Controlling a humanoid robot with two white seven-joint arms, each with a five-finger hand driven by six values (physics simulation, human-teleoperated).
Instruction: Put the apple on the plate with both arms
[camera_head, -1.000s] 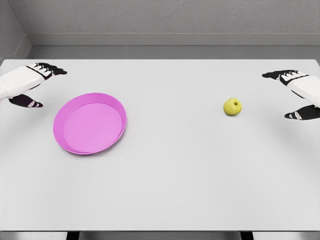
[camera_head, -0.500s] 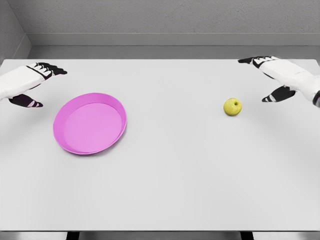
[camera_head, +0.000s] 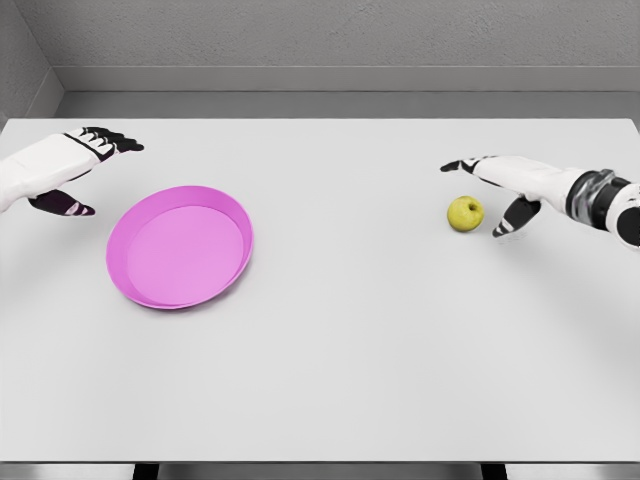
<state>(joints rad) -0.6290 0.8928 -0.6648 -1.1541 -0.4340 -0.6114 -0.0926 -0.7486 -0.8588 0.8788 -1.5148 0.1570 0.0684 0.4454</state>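
A small yellow-green apple rests on the white table, right of the middle. My right hand is spread around it from the right: its fingers reach over the apple's far side and its thumb lies just to the apple's right, with no contact visible. A round pink plate lies on the table's left half. My left hand hovers open just beyond the plate's upper left rim, holding nothing.
The white table runs wide between plate and apple and toward the front edge. A grey wall stands behind the table's far edge.
My right hand has swept left and down from the table's right edge to the apple. The left hand has edged slightly right and down. Apple and plate have not moved.
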